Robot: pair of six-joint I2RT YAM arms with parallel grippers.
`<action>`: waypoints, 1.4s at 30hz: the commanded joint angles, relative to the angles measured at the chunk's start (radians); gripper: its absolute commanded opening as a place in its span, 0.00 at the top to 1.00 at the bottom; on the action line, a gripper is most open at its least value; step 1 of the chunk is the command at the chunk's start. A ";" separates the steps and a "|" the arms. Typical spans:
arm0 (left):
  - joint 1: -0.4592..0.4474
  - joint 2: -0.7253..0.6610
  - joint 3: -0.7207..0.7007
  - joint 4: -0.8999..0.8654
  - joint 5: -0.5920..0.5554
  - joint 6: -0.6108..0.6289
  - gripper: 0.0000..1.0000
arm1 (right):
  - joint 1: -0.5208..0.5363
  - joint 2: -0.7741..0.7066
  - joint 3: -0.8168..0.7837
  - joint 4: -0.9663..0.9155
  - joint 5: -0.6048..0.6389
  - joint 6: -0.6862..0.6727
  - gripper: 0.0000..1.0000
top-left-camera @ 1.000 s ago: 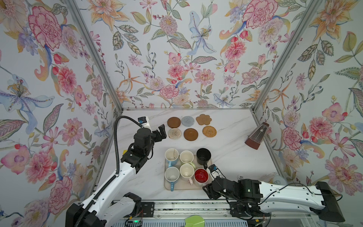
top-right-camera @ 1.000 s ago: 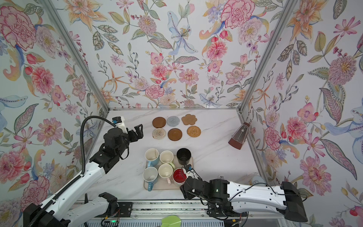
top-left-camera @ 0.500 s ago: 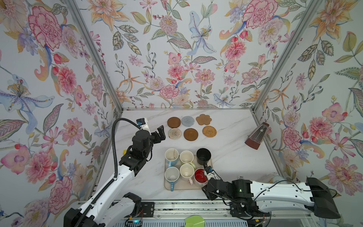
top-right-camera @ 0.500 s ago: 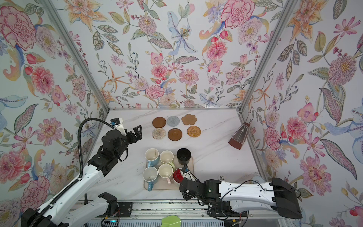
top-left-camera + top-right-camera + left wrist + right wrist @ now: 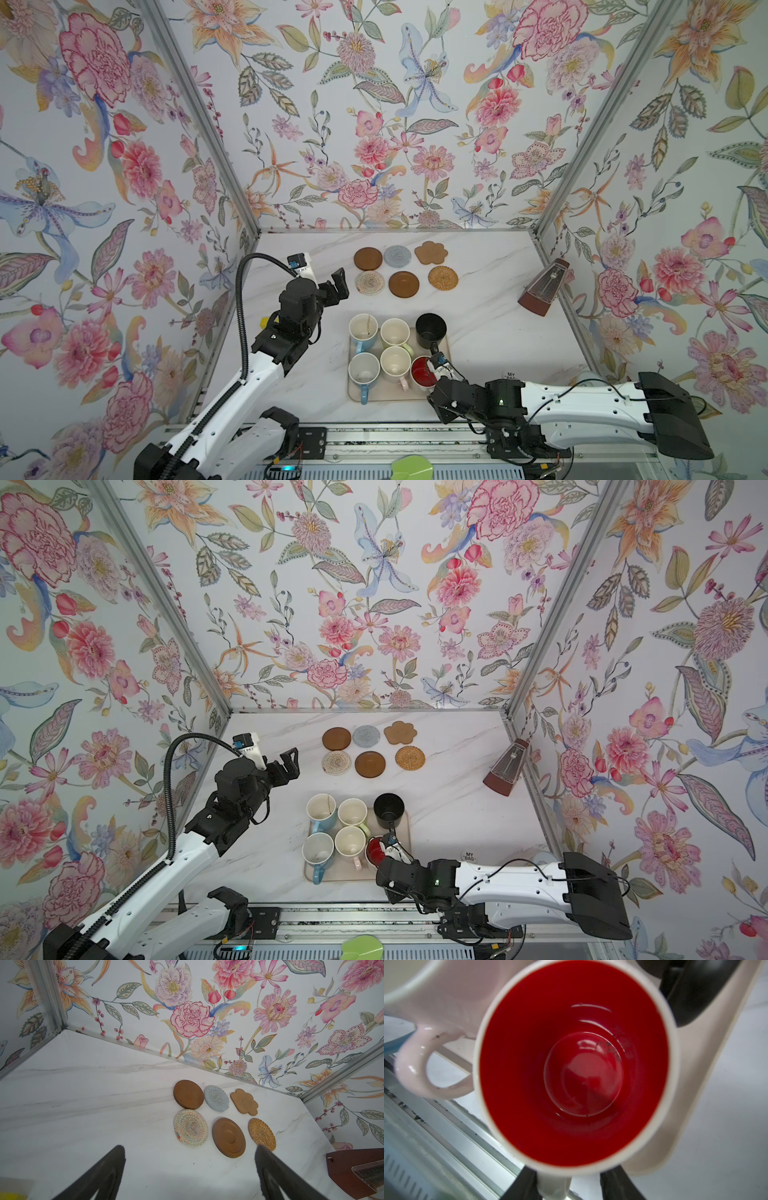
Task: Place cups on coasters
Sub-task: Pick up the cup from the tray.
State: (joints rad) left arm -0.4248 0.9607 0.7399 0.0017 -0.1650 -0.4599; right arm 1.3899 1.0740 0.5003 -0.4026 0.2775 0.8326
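Observation:
Six cups stand on a beige tray (image 5: 386,395): two light blue (image 5: 363,328) (image 5: 364,370), pale green (image 5: 395,332), pale pink (image 5: 395,363), black (image 5: 431,330), and a white cup with red inside (image 5: 422,370). In the right wrist view the red-lined cup (image 5: 575,1064) fills the frame. My right gripper (image 5: 569,1174) straddles its handle; one finger touches it and a gap shows at the other. Six coasters lie behind: brown (image 5: 368,258), grey (image 5: 397,256), flower-shaped (image 5: 431,252), cream woven (image 5: 369,282), brown (image 5: 404,284), rattan (image 5: 443,277). My left gripper (image 5: 334,286) hangs open left of them, holding nothing.
A brown metronome (image 5: 540,293) leans by the right wall. A white "MY BAG" sticker (image 5: 510,376) lies behind my right arm. A yellow object (image 5: 264,322) peeks out behind my left arm. Floral walls close in three sides.
My right gripper has slid in to the red-lined cup and its jaws have narrowed around the handle. The left arm has shifted slightly and stays open.

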 commanded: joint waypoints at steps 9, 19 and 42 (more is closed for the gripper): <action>-0.005 -0.011 -0.021 0.000 -0.016 0.013 0.01 | -0.012 0.001 -0.005 -0.001 0.003 -0.015 0.69; -0.005 -0.028 -0.040 0.001 -0.023 0.008 0.01 | -0.015 -0.007 0.003 -0.041 -0.012 -0.032 0.87; -0.003 -0.028 -0.059 0.031 -0.017 -0.004 0.01 | -0.044 -0.264 0.028 -0.303 -0.003 0.054 1.00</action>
State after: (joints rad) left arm -0.4248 0.9424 0.6933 0.0170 -0.1658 -0.4606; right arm 1.3609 0.8440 0.5007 -0.6594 0.2432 0.8551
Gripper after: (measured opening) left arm 0.989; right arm 0.163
